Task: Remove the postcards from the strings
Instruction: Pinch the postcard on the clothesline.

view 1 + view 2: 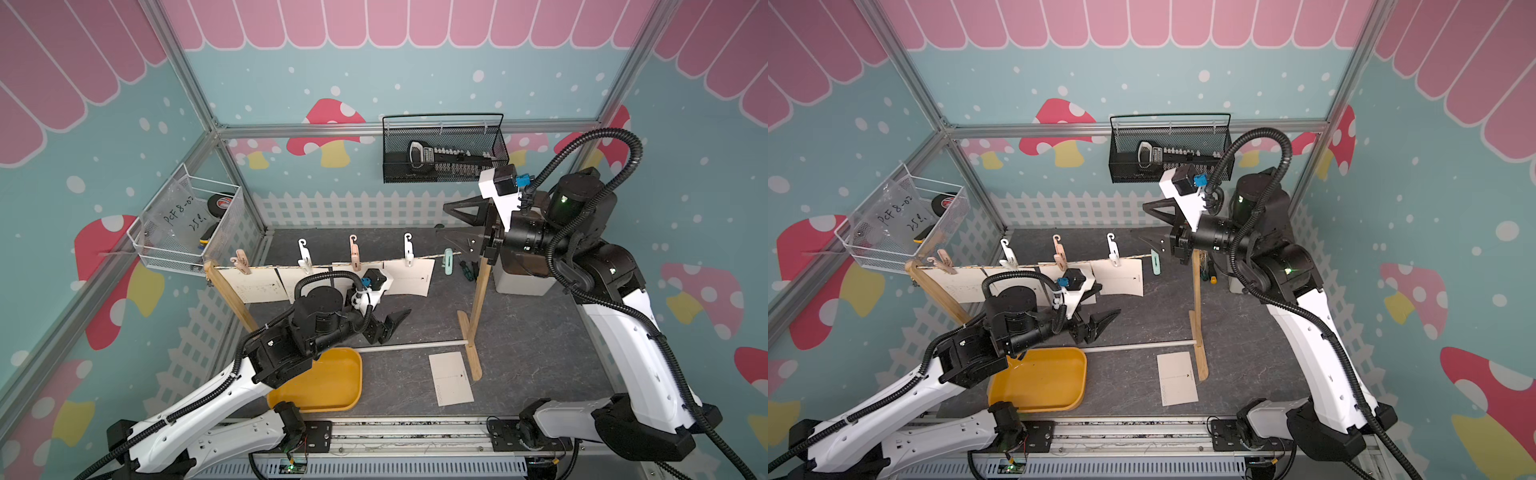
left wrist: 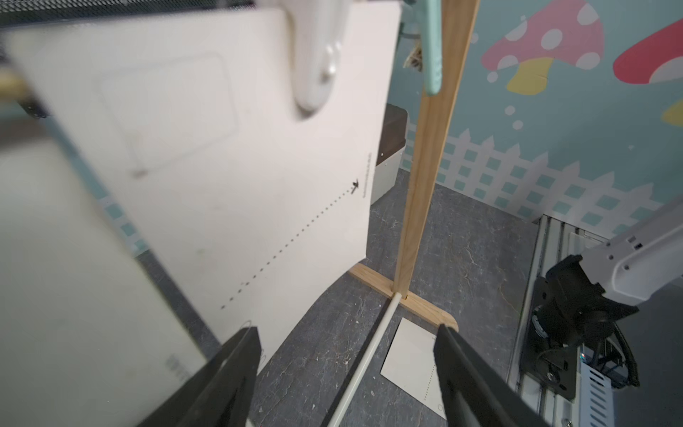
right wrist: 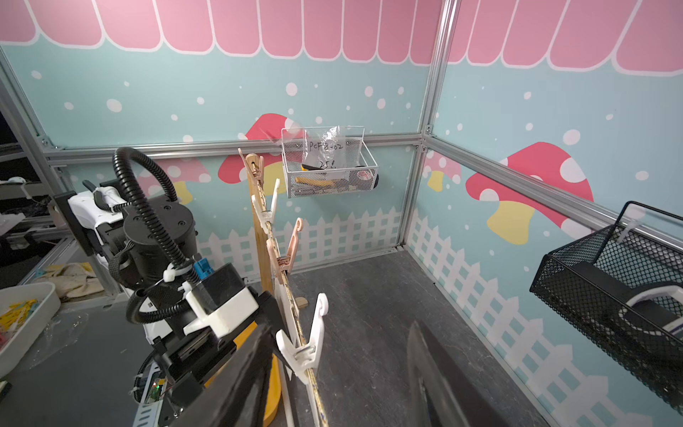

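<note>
The left claw (image 2: 346, 332) sits low on the near side of the line. Its jaws stand wide apart with nothing between them.

Straight ahead of its fingertips hangs an off-white rectangular paper postcard (image 2: 221, 185) with a dotted line and a small dark arrow. A white plastic clothespin (image 2: 314, 55), above the claw, pins it to the thin twisted beige-and-yellow cord (image 1: 374, 262). The card's lower corner lies right by one finger, and we cannot tell whether they touch.

To this claw's left, more hung postcards (image 1: 257, 286) line the same cord, partly hidden by the arm.

Ahead of and below the left claw, a loose postcard (image 1: 451, 378) lies flat on the dark grey tabletop (image 1: 532, 332). It is just beside the foot of the light wooden post (image 1: 478, 307), on the near side of the white metal rod (image 1: 411, 346).

We note a yellow plastic tray (image 1: 332, 386) behind the left claw's fingertips, under its wrist.

The right claw (image 1: 440, 219) is raised above the cord's end near that post. Its jaws are parted and hold nothing. A mint-green plastic clothespin (image 1: 448, 262) grips only the cord, just below its fingertips. The nearest hung card is a little further out along the cord.
</note>
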`<state>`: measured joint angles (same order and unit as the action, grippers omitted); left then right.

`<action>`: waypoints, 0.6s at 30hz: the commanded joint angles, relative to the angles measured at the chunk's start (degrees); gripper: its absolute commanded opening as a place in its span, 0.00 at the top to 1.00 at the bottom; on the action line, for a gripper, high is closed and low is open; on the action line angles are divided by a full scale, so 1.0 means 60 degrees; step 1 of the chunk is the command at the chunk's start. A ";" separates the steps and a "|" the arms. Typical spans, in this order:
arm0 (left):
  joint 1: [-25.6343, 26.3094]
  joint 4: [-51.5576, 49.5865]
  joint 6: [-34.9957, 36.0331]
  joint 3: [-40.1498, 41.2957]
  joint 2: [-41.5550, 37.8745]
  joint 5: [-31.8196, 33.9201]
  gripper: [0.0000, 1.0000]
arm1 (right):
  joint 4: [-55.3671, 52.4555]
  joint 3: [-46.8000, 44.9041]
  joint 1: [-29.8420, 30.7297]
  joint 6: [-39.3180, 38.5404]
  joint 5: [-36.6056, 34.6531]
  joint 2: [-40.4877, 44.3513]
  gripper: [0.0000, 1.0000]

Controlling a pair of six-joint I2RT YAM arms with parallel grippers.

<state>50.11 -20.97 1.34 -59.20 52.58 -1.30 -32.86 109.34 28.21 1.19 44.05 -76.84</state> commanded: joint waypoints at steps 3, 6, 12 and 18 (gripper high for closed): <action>-0.0438 0.0351 0.0145 -0.0226 0.0067 -0.0608 0.22 | -0.0633 0.0292 0.0118 -0.1197 0.0315 -0.0487 0.42; -0.0540 0.0305 0.0379 -0.0341 0.0181 -0.0612 0.22 | -0.0822 0.0319 0.0201 -0.1416 0.0342 -0.0716 0.43; -0.0587 0.0303 0.0846 -0.0376 0.0041 -0.0019 0.22 | -0.1435 0.0525 0.0446 -0.2019 0.0201 -0.0947 0.43; -0.0602 0.0140 0.1201 -0.0544 -0.0029 0.0325 0.22 | -0.1650 0.0571 0.0547 -0.2249 0.0300 -0.0936 0.43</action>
<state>46.89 -19.84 5.63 -60.60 53.45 -1.26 -41.21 111.20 30.94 -9.02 44.62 -82.89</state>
